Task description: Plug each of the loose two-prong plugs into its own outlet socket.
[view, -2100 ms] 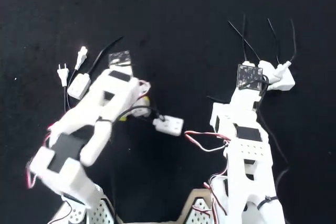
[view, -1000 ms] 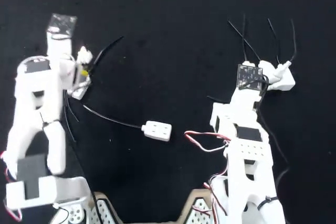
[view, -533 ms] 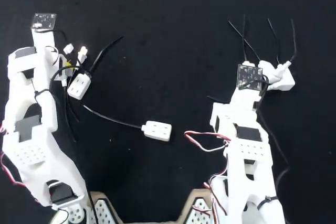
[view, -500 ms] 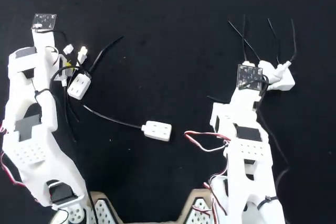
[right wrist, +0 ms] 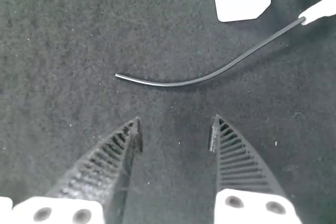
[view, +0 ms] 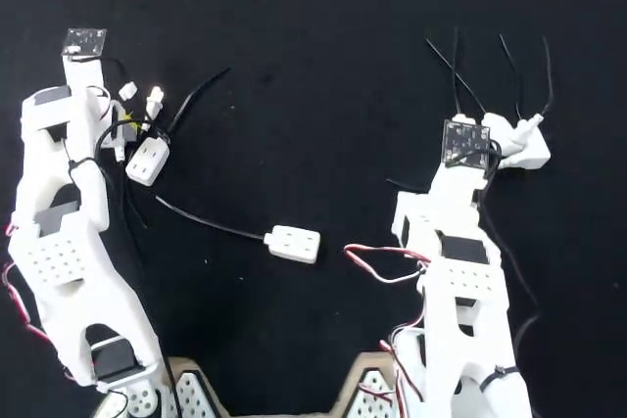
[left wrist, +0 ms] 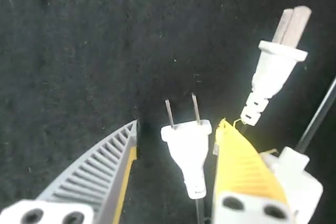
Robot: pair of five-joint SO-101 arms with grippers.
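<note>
Left hand (left wrist: 177, 125) spread astride a two-prong plug (left wrist: 187, 150) (second plug (left wrist: 273, 72) beside it) — right hand (right wrist: 176, 127) likewise released.

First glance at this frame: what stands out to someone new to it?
The left gripper, open, straddles a white two-prong plug on the left of the table, with a second plug just beside it. A white outlet socket lies alone mid-table. The right gripper hangs open over the table's right side.

A white plug (left wrist: 186, 150) lies flat beside a second plug (left wrist: 273, 72), near a white socket (view: 147, 161).
</note>
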